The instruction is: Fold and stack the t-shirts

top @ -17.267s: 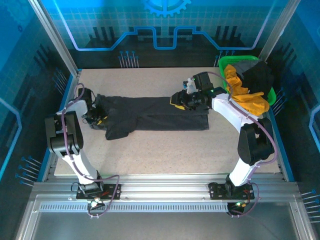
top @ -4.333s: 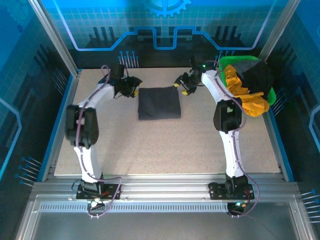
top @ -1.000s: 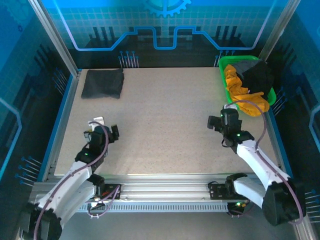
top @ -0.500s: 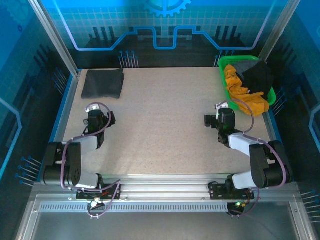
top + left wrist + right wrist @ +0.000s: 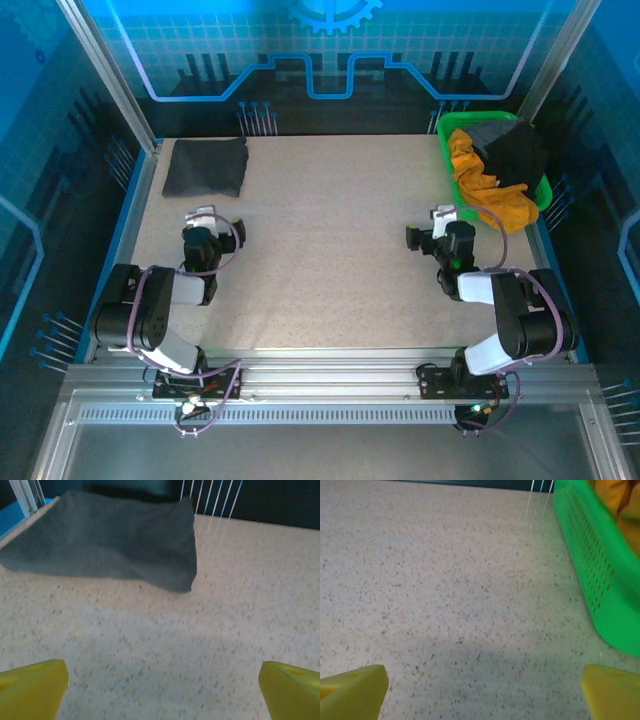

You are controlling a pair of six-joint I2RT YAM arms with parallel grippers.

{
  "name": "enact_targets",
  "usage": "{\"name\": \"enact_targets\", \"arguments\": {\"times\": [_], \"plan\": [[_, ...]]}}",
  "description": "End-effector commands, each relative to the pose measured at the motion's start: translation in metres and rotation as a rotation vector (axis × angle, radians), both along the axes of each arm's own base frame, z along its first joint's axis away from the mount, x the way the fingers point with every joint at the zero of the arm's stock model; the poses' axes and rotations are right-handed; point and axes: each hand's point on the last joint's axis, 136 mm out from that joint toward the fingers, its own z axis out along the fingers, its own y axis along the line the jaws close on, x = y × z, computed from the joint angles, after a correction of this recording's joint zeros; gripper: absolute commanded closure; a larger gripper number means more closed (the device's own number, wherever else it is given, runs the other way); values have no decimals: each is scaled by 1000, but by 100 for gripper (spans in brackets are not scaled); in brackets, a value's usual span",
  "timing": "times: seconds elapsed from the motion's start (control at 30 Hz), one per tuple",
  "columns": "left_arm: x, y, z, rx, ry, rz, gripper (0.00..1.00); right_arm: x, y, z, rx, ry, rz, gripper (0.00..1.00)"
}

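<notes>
Both spread: left hand (image 5: 160, 687), right hand (image 5: 481, 690); folded t-shirt (image 5: 205, 166) far-left corner, basket (image 5: 600, 580) far-right edge.

Ahead of my left jaws, the charcoal t-shirt (image 5: 110, 540) is soft matt cloth on a speckled matt table (image 5: 210, 630). Right of my right jaws, the green basket (image 5: 590, 570) is smooth perforated plastic.

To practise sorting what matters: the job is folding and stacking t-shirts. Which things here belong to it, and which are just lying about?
Part of the job: folded grey shirt, yellow shirt, black shirt, green basket holding the last two, table.
Just lying about: nothing.
</notes>
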Motion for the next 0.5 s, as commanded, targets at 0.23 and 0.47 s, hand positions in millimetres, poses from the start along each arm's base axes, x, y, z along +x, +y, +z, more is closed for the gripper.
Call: {"name": "enact_targets", "arguments": {"times": [0.23,0.47], "plan": [[-1,0,2,32,-5,-5,1,5,0,7,-11,-27,13,0],[0,-1,2,34,-4,-8,1,6,1,7,-8,-26,19,0]]}}
